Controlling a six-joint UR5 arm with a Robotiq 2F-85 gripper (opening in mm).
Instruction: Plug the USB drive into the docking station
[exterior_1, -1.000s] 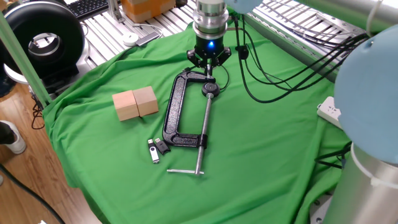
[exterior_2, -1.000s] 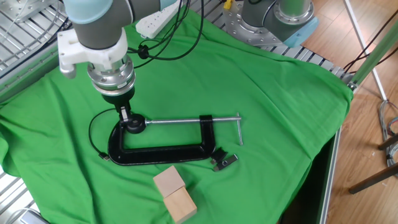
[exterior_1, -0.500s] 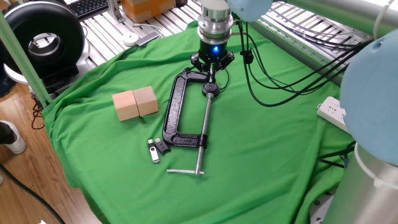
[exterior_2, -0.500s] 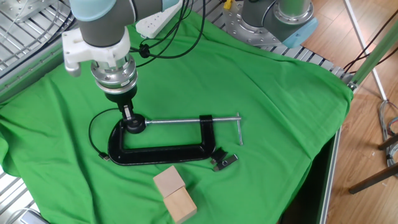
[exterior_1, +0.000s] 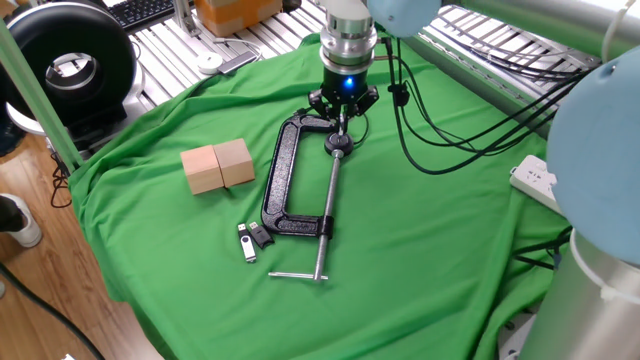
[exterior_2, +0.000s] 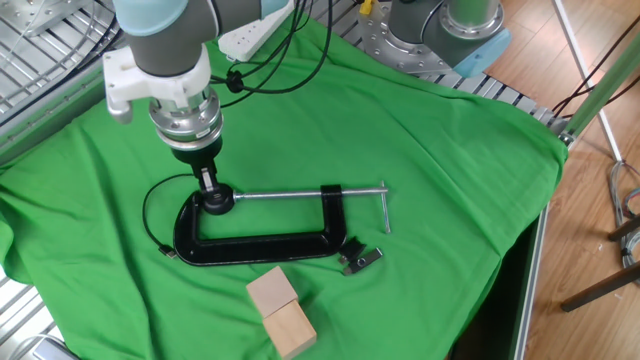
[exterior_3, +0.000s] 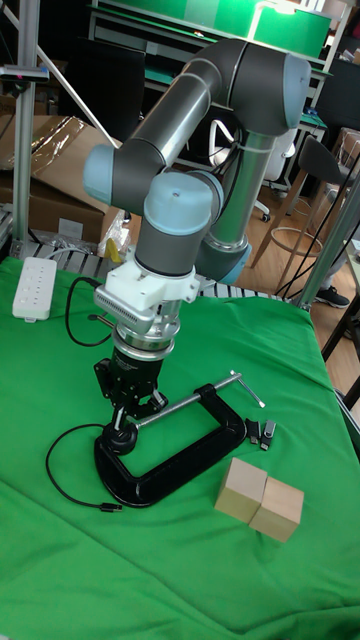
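Two small USB drives lie side by side on the green cloth, one silver (exterior_1: 247, 243) (exterior_2: 364, 259) and one black (exterior_1: 260, 235), both seen near the clamp's end in the tall fixed view (exterior_3: 268, 405). My gripper (exterior_1: 341, 118) (exterior_2: 206, 181) (exterior_3: 127, 393) hangs far from them, just above the docking station held in a black C-clamp (exterior_1: 283, 180) (exterior_2: 262, 246) (exterior_3: 165, 462). Its fingers stand close together with nothing visibly held. The docking station is round and black.
Two joined wooden blocks (exterior_1: 218, 165) (exterior_2: 282, 312) (exterior_3: 262, 500) sit beside the clamp. A thin black cable (exterior_2: 148, 222) (exterior_3: 55, 450) loops from the docking station onto the cloth. A white power strip (exterior_1: 530, 180) (exterior_3: 30, 285) lies at the cloth's edge.
The gripper has shifted a little sideways over the docking station. The USB drives, clamp and blocks have not moved.
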